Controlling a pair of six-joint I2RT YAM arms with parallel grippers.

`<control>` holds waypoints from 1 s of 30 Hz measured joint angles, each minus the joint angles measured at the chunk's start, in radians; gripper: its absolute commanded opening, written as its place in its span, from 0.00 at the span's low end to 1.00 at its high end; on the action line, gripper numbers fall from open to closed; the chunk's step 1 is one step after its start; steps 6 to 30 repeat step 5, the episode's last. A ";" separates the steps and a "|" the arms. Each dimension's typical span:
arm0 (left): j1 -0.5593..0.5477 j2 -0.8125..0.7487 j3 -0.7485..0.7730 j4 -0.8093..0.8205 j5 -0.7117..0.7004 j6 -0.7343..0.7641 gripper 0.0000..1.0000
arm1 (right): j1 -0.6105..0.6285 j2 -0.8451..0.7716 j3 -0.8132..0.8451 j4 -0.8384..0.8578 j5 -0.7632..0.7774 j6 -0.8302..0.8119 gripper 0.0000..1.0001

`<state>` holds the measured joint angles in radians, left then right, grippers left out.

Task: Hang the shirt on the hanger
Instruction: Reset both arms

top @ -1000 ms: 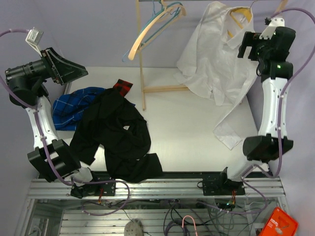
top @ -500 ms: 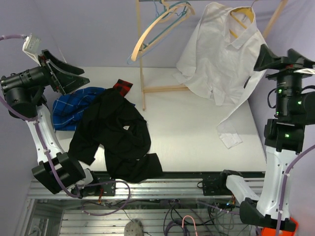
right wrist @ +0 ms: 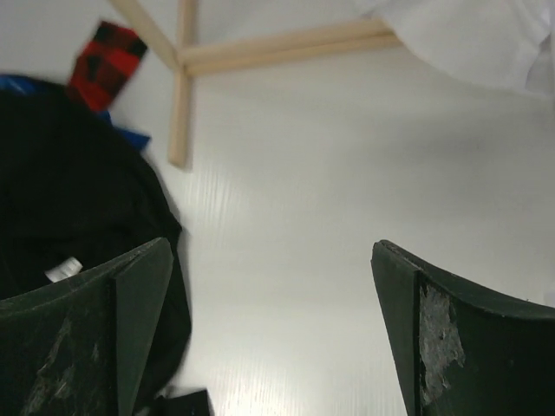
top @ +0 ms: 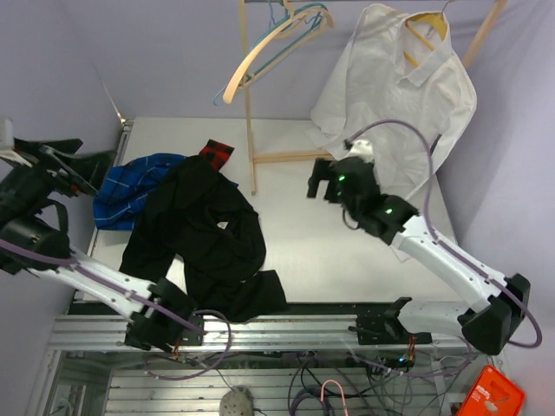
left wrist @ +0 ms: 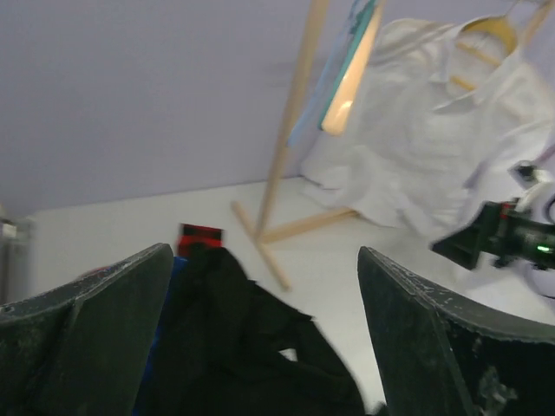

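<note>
Both sets of jaws stand wide apart and hold nothing. The right jaws hang over the bare surface (right wrist: 303, 173), tilted down at it. The shirt (top: 395, 95) hangs just beyond them and to their right, draped on the hanger (top: 427, 26), whose yellow shoulders show inside the open collar. The foot of the wooden rack (right wrist: 286, 43) lies ahead of these jaws, and the black garment (right wrist: 69, 199) lies to their left. The left jaws are raised at the surface's left edge and point across it. The black garment lies below and between them, and the shirt hangs far ahead on their right, well apart from them.
</note>
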<state>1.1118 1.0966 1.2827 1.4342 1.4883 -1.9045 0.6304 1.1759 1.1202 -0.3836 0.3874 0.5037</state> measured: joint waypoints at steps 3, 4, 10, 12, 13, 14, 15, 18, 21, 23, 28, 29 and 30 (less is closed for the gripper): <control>0.088 -0.113 -0.065 -0.106 -0.019 0.185 0.97 | 0.167 0.045 0.000 -0.073 0.211 0.043 1.00; 0.113 -0.153 -0.074 -0.234 -0.030 0.304 0.94 | 0.191 0.052 0.001 -0.085 0.262 0.047 1.00; 0.127 -0.196 -0.062 -0.449 -0.050 0.488 0.93 | 0.211 0.060 0.002 -0.098 0.324 0.055 1.00; 0.127 -0.196 -0.062 -0.449 -0.050 0.488 0.93 | 0.211 0.060 0.002 -0.098 0.324 0.055 1.00; 0.127 -0.196 -0.062 -0.449 -0.050 0.488 0.93 | 0.211 0.060 0.002 -0.098 0.324 0.055 1.00; 0.127 -0.196 -0.062 -0.449 -0.050 0.488 0.93 | 0.211 0.060 0.002 -0.098 0.324 0.055 1.00; 0.127 -0.196 -0.062 -0.449 -0.050 0.488 0.93 | 0.211 0.060 0.002 -0.098 0.324 0.055 1.00; 0.127 -0.196 -0.062 -0.449 -0.050 0.488 0.93 | 0.211 0.060 0.002 -0.098 0.324 0.055 1.00; 0.127 -0.196 -0.062 -0.449 -0.050 0.488 0.93 | 0.211 0.060 0.002 -0.098 0.324 0.055 1.00; 0.127 -0.196 -0.062 -0.449 -0.050 0.488 0.93 | 0.211 0.060 0.002 -0.098 0.324 0.055 1.00; 0.127 -0.196 -0.062 -0.449 -0.050 0.488 0.93 | 0.211 0.060 0.002 -0.098 0.324 0.055 1.00; 0.127 -0.196 -0.062 -0.449 -0.050 0.488 0.93 | 0.211 0.060 0.002 -0.098 0.324 0.055 1.00; 0.127 -0.196 -0.062 -0.449 -0.050 0.488 0.93 | 0.211 0.060 0.002 -0.098 0.324 0.055 1.00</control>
